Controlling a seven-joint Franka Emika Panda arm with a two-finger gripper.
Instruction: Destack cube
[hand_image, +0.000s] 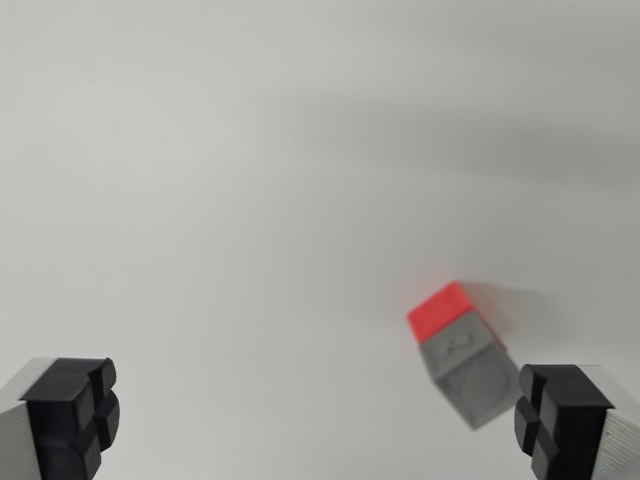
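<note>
While the end effector (320, 420) stands wide apart and empty, it should shift toward 3 o'clock to straddle the grey cube (470, 372) with the red cube (441, 309) before closing.

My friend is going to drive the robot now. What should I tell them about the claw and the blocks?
Gripper: open, holding nothing, one finger at each bottom corner of the wrist view.
Blocks: a red cube and a grey cube are joined as one stack on the white table, just inside the finger on the wrist view's right. The picture is blurry, and I cannot tell whether the stack stands upright or lies on its side.
Done: nothing yet; the cubes are not separated.
Left: centre the gripper over the stack, grab one cube, lift it off and set it down beside the other.
</note>
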